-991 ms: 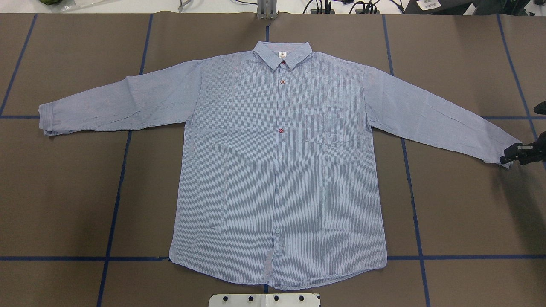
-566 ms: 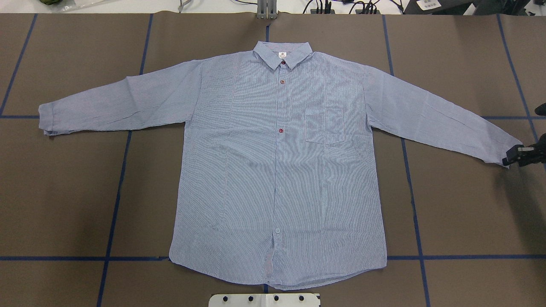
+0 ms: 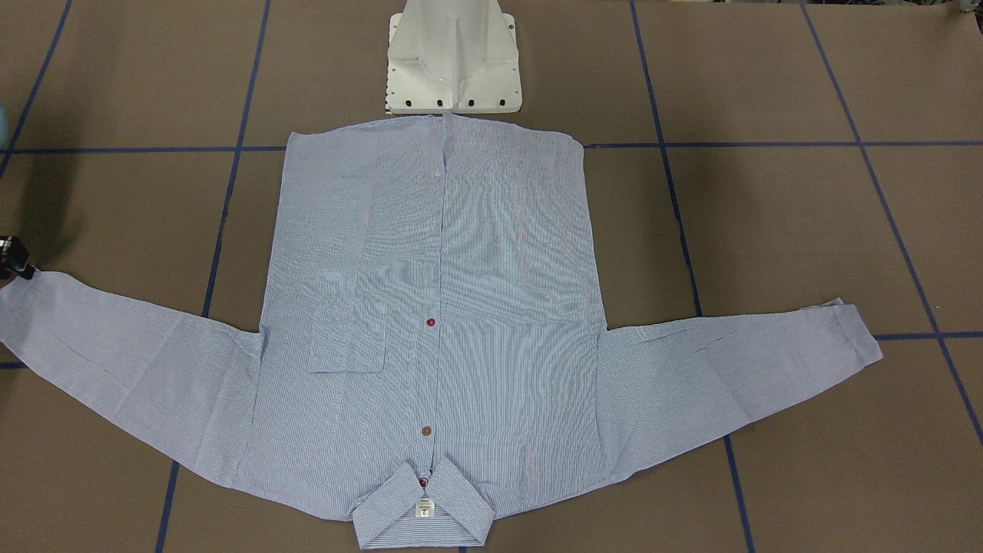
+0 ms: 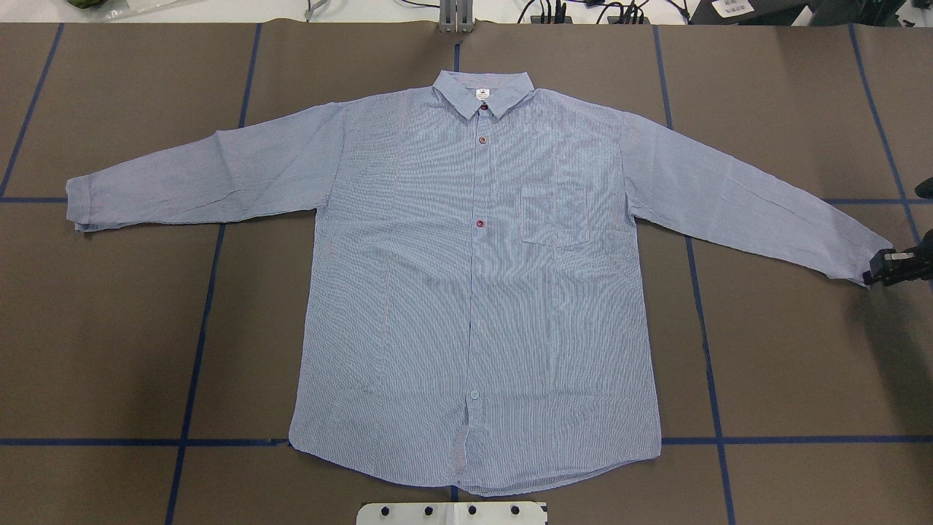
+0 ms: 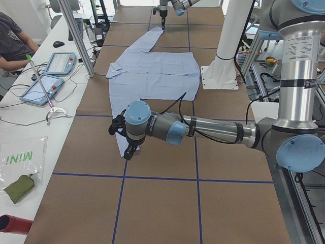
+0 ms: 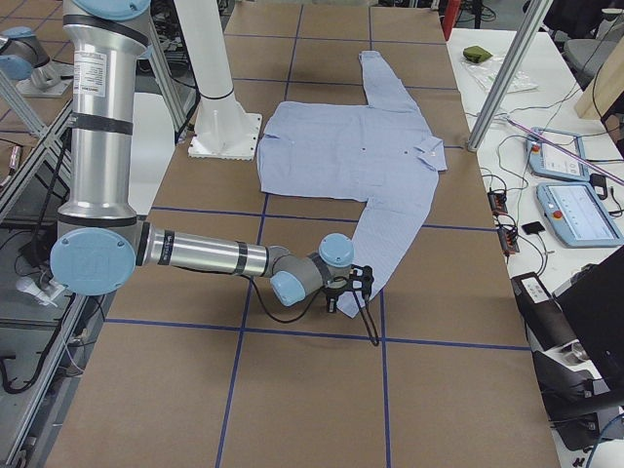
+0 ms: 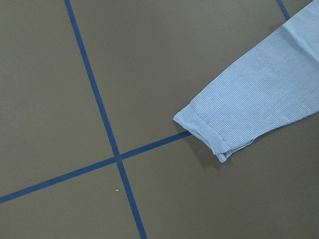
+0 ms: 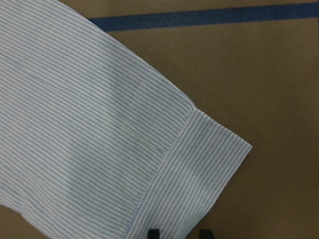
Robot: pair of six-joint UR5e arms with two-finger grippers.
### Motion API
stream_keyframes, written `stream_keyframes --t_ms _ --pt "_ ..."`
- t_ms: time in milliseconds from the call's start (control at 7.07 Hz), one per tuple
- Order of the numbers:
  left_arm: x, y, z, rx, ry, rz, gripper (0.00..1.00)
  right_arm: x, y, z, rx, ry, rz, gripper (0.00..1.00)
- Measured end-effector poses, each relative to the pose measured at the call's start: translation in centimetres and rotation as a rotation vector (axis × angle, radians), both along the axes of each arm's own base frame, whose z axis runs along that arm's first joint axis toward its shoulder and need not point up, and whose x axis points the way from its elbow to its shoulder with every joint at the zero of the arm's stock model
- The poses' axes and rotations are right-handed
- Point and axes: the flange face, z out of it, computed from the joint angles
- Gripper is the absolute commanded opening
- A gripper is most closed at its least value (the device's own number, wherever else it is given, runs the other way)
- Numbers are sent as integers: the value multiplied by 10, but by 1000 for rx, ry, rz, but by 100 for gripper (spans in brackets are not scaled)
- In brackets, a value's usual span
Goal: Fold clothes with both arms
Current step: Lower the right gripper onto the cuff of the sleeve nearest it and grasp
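One light blue striped shirt (image 4: 466, 292) is laid flat on the brown bench (image 4: 109, 328), front up and buttoned. The collar (image 4: 482, 91) is pointed away from the robot. The hem is placed just beside the white pedestal base (image 3: 453, 57). Both sleeves are spread out sideways and angled slightly back toward the robot. The chest pocket (image 4: 555, 215) is seen on the robot's right half of the shirt, and red buttons are lined up down the front.

The right hand (image 4: 875, 271) is held low at the very end of the sleeve on the robot's right, touching the right-side cuff (image 8: 199, 164). In the right wrist view its two black fingertips (image 8: 153, 233) are seen apart at the bottom edge, with the cuff's edge between them. The hand is partly closed and still closing, and no cloth is pinched.

The left hand (image 5: 127, 150) is shown only in the left side view, held over the left-side cuff (image 7: 204, 132). Whether it is spread or pressed together cannot be told. That cuff is laid flat on the bench, its end touching a blue tape line (image 7: 99, 109) near a crossing of the lines.
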Motion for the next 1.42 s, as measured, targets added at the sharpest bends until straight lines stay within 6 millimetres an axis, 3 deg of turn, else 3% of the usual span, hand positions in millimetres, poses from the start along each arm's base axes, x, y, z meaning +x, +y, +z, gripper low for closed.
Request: stream_keyframes --t_ms 283,849,1415 --pt "0 -1 -1 1 1 0 99 1 1 1 0 1 2 0" --pt "0 -1 -5 8 1 0 99 3 -2 -11 19 -15 7 0" --pt "0 -1 -3 6 0 -1 99 42 -8 -91 128 -129 56 0"
